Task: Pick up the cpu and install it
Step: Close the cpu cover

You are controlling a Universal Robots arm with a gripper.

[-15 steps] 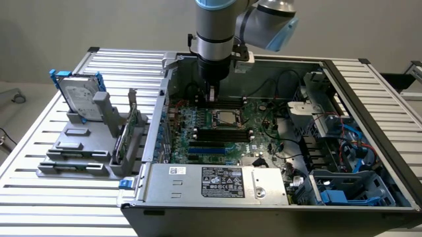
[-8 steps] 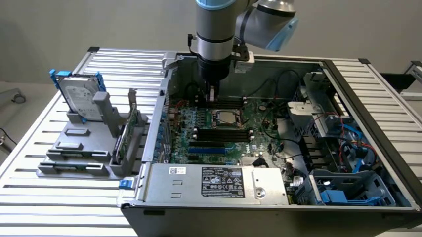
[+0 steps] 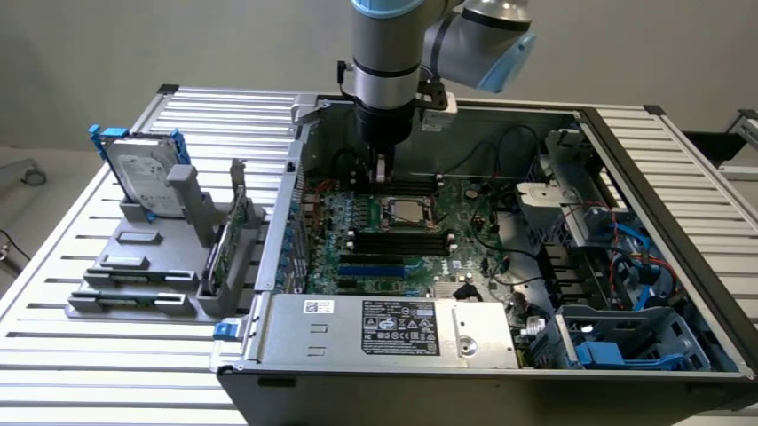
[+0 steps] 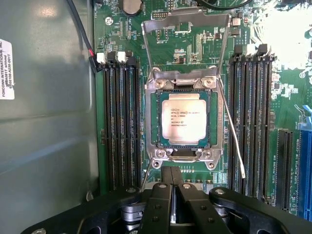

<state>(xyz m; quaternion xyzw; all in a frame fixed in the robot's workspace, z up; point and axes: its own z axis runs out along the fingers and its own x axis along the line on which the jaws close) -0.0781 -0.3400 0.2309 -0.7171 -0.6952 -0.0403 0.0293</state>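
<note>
The cpu [image 4: 184,118], a small silver square chip with printed text, lies flat inside the dark socket frame [image 4: 155,122] on the green motherboard. In the exterior view the cpu [image 3: 409,211] sits mid-board inside the open computer case. My gripper [image 4: 171,171] hovers above the board just beside the socket, its two black fingers pressed together with nothing between them. Seen from outside, the gripper [image 3: 382,174] hangs straight down just behind the socket. The socket's metal load plate [image 4: 185,22] stands swung open, and its thin wire lever [image 4: 233,134] is raised.
Black memory slots [image 4: 121,122] flank the socket on both sides. A hard drive with blue brackets [image 3: 148,182] stands in a grey fixture on the exterior view's left. The power supply [image 3: 391,328] lies at the case front, with cables and a blue cage [image 3: 622,346] at the right.
</note>
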